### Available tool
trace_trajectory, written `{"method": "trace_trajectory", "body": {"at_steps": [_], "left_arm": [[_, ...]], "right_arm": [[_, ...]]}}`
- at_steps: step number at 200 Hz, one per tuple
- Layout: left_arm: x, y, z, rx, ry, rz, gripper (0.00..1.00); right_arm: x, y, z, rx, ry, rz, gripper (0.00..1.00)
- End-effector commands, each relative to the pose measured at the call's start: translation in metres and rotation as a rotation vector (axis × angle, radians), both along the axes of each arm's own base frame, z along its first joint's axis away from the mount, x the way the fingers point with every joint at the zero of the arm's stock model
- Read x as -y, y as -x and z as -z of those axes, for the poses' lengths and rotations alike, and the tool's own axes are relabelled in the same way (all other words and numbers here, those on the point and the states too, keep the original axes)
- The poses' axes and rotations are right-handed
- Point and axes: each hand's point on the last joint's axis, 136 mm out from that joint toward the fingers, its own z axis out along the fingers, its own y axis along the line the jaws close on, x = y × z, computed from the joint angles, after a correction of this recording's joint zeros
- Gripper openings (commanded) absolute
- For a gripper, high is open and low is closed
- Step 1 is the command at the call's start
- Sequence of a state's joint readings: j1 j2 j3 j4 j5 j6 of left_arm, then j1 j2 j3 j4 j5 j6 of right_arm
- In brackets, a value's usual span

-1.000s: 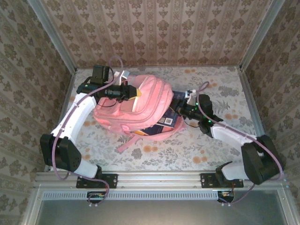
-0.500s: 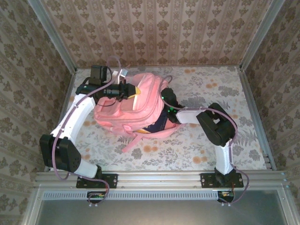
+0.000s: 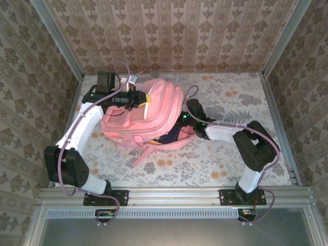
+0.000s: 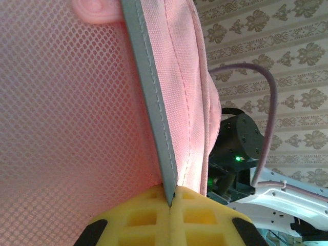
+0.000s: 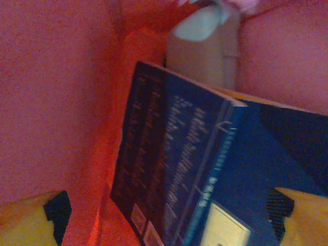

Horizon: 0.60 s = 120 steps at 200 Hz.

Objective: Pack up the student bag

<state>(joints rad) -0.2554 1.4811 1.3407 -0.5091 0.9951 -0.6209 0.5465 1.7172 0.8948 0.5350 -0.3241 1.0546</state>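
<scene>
Student bag [image 3: 148, 115] lies on the table [image 3: 225, 154]. My left gripper [image 4: 170, 202] pinches its grey-trimmed edge. My right gripper [image 5: 169, 212] is spread wide inside it, a blue book [image 5: 174, 154] between its fingers.

The student bag [image 3: 148, 115] is pink, and the left wrist view shows pink mesh and a grey-piped seam on it. Its inside glows red-pink. The book [image 5: 205, 169] is dark blue with pale print, a yellow band and a cream label. The left gripper [image 4: 170, 205] and right gripper [image 5: 166, 220] have yellow jaws with black patches. The left arm [image 3: 84, 125] and right arm [image 3: 225, 132] are white with black joints and mauve cables [image 4: 275, 102]. The tabletop [image 3: 230, 97] is cream with orange flowers and grey-green leaves. The walls [image 3: 179, 36] wear beige-and-brown damask paper.
</scene>
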Motion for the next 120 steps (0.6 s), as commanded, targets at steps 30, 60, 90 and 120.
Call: {"method": "trace_trajectory", "body": {"at_steps": [30,60,90,120], "left_arm": [[0.006,-0.015,0.024,0.051,-0.042,0.004,0.0],[0.03,-0.017,0.061,0.011,-0.115,0.042,0.03],[0.064,-0.021,0.1,-0.034,-0.19,0.095,0.02],[0.093,-0.035,0.126,-0.056,-0.228,0.114,0.0]], "right_arm": [[0.065,0.029,-0.006,0.009,0.203,0.07,0.91],[0.14,0.052,-0.002,-0.033,0.453,0.297,0.84],[0.167,0.075,-0.012,0.018,0.522,0.347,0.77],[0.153,0.095,-0.02,0.089,0.497,0.236,0.65]]}}
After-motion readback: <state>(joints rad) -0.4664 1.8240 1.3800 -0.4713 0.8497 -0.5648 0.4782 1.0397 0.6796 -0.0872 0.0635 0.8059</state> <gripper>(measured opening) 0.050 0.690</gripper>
